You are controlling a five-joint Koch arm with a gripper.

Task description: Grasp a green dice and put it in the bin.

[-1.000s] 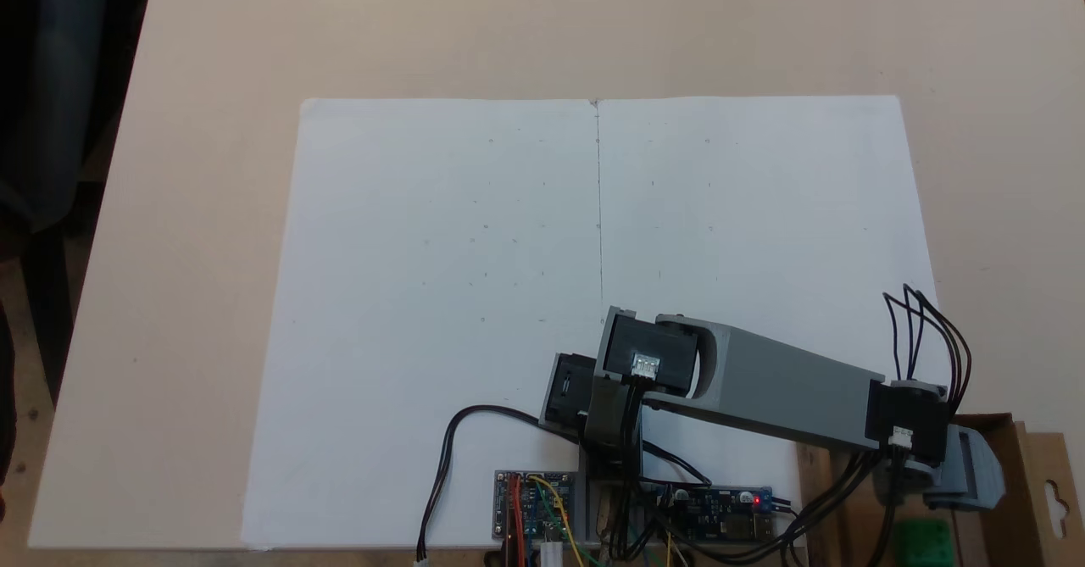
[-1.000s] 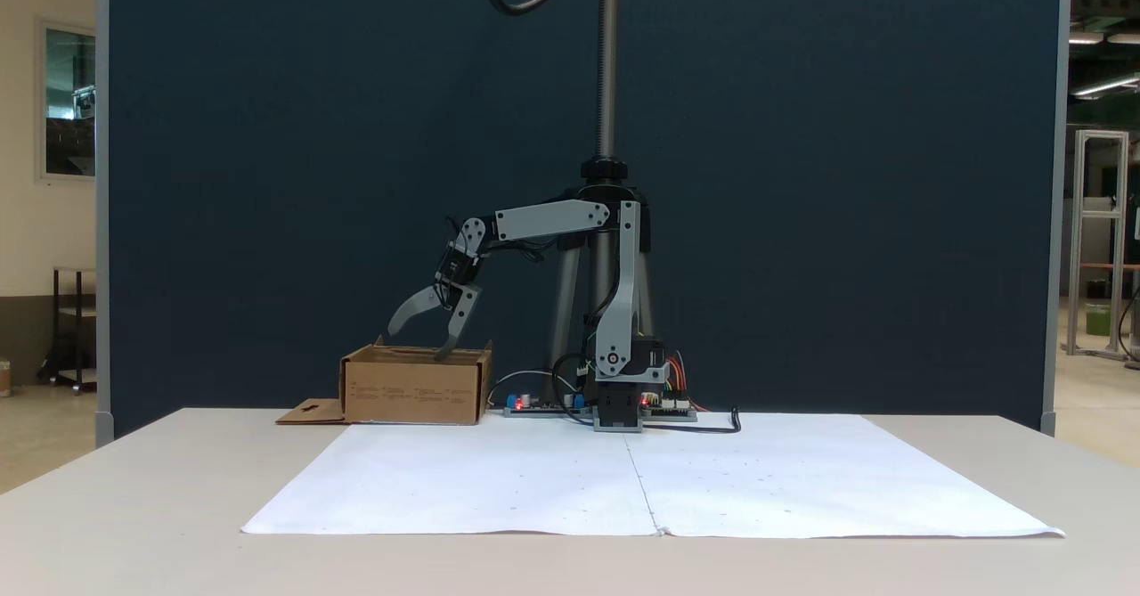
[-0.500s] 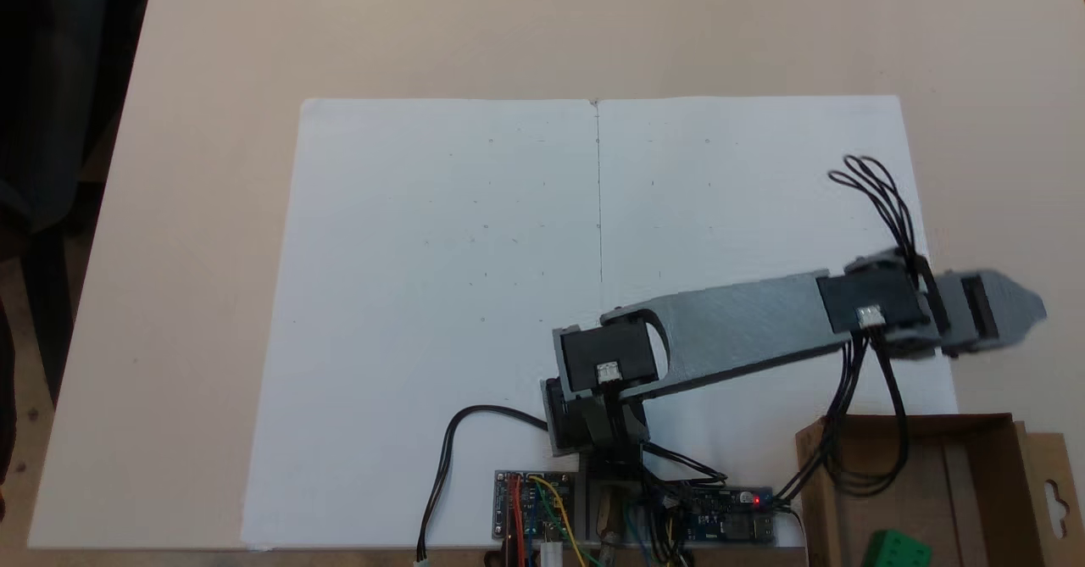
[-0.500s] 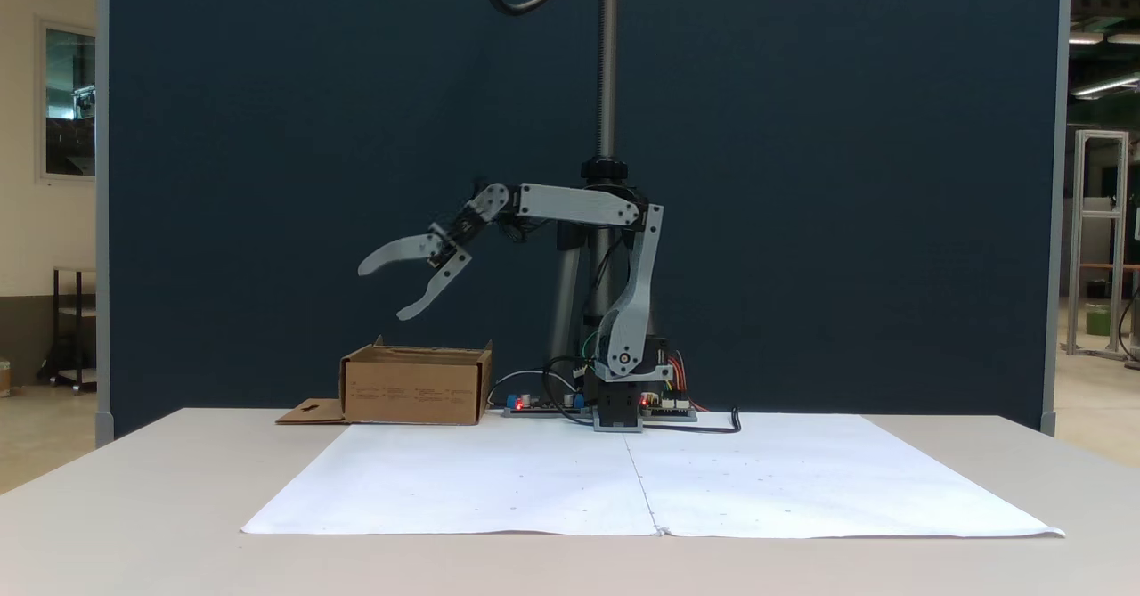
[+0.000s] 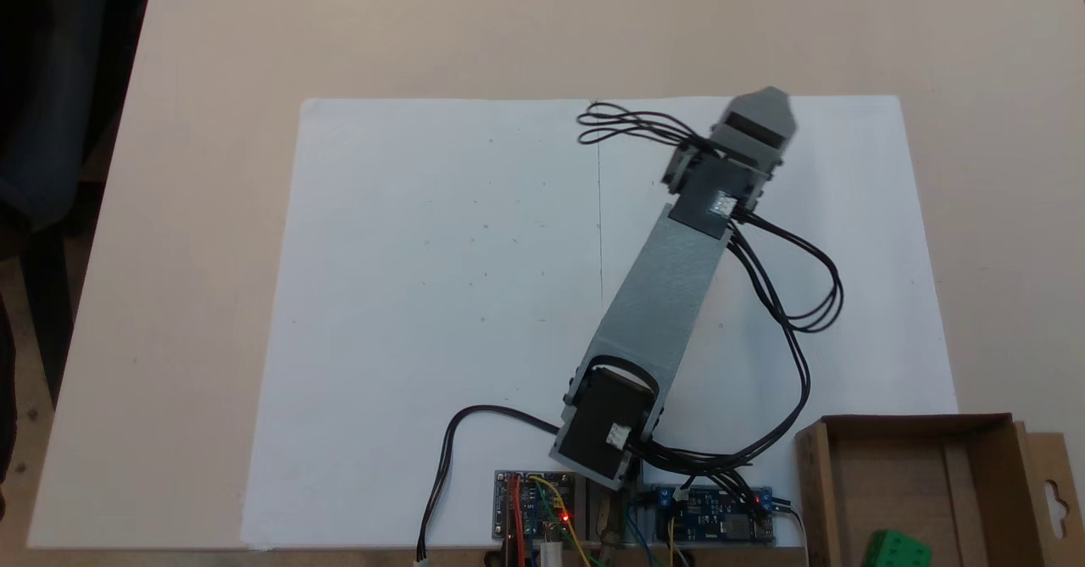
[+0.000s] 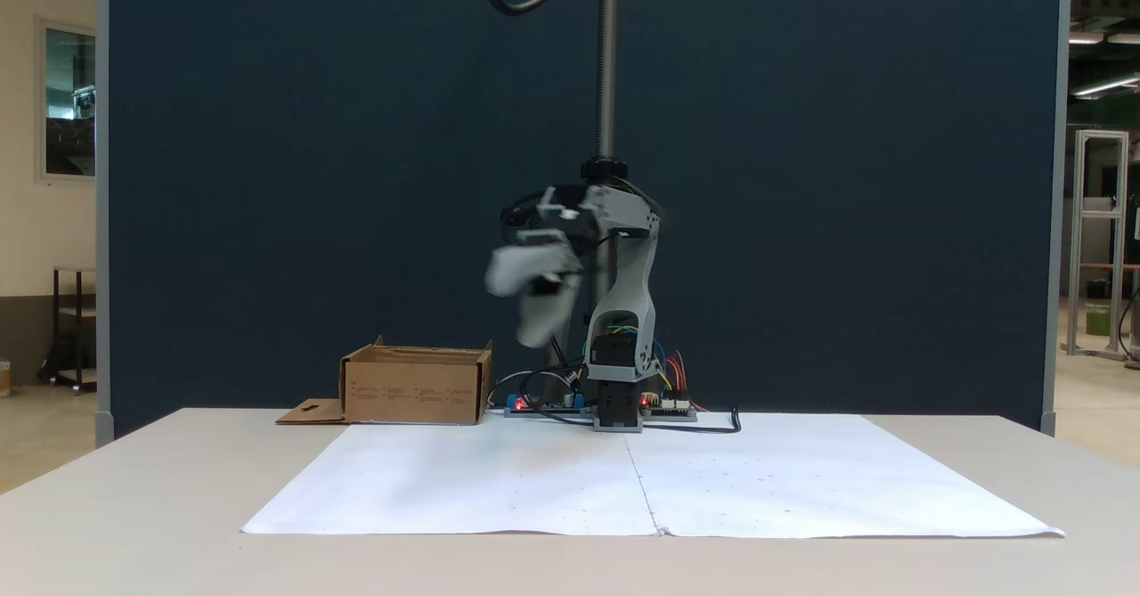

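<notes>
The green dice [image 5: 890, 547] lies inside the bin [image 5: 907, 421], a brown cardboard box at the lower right corner of a fixed view; a flap with a hang-hole sticks out on its right. From the side, the bin [image 6: 414, 387] stands left of the arm's base and its walls hide the dice. My gripper [image 5: 767, 102] hangs high over the far right part of the paper, well away from the bin. Seen from the side, the gripper [image 6: 512, 311] is blurred, with its jaws spread apart and nothing between them.
A large white paper sheet [image 5: 441, 296] covers the middle of the beige table. Circuit boards [image 5: 534, 508] and black cables [image 5: 797, 321] lie by the arm's base. A metal pole [image 6: 607, 61] and a dark blue screen stand behind the base.
The open gripper rose out of the bin, leaving the dice inside, and the arm swung away from the bin out over the paper.
</notes>
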